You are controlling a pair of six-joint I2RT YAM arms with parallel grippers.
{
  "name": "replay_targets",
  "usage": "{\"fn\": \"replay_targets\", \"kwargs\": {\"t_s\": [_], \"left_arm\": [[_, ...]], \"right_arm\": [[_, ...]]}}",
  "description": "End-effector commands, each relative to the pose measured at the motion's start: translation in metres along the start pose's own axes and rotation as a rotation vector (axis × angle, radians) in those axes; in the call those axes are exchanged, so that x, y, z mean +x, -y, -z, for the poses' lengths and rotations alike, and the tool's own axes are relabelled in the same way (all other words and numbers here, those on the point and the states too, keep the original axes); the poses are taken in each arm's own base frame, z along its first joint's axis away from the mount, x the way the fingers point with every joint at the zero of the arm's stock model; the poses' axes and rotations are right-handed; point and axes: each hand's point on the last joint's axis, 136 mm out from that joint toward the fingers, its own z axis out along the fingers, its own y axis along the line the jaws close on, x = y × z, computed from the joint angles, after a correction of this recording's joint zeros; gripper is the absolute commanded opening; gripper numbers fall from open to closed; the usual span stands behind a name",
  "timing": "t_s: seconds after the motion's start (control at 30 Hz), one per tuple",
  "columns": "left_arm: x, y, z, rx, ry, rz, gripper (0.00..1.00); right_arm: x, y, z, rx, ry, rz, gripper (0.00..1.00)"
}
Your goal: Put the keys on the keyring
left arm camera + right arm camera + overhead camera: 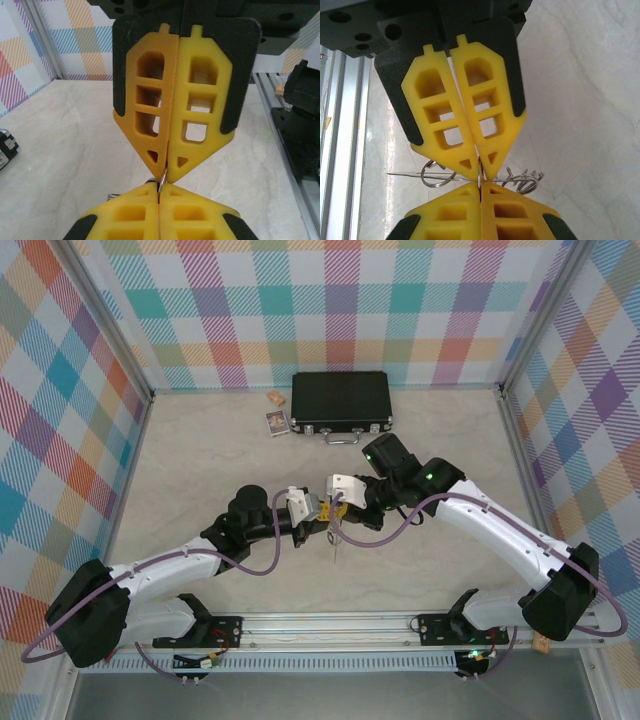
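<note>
The left hand (316, 510) and the right hand (336, 504) met tip to tip over the middle of the surface (200, 470). Both were clenched, each pinching the keyring (520, 179) between its yellow fingers. From the right wrist the thin hoop showed edge-on, with wire loops sticking out either side. Something small dangled beneath, too tiny to name. Well behind lay a black case (341, 401), with two cards (277, 423) just left of it.

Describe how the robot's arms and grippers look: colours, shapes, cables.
Both the left arm and right arm have white shells, black joints and looping purple cables. The left gripper and right gripper have yellow, pointed fingers with lattice cut-outs, backed in black.
</note>
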Motion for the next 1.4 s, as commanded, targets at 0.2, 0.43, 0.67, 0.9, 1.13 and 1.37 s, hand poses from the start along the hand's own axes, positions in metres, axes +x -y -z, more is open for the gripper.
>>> {"fn": "replay_targets", "kwargs": {"t_s": [0.2,0.43,0.67,0.9,1.13,1.37], "left_arm": [[-0.031,0.001,0.01,-0.028,0.148,-0.016,0.0],[-0.039,-0.008,0.014,-0.078,0.236,0.042,0.0],[-0.058,-0.017,0.022,-0.117,0.392,0.13,0.0],[-0.071,-0.018,0.025,-0.101,0.48,0.197,0.0],[-0.089,-0.023,0.031,-0.118,0.525,0.189,0.0],[-0.101,-0.026,0.029,-0.116,0.548,0.182,0.0]], "right_arm": [[-0.012,0.011,0.012,0.12,0.083,-0.022,0.21],[-0.008,0.016,0.028,0.271,0.18,-0.046,0.25],[-0.021,0.01,0.046,0.319,0.346,-0.074,0.25],[-0.038,0.007,0.049,0.288,0.454,-0.101,0.23],[-0.047,0.013,0.046,0.28,0.47,-0.118,0.2],[-0.053,0.021,0.049,0.309,0.481,-0.12,0.12]]}}
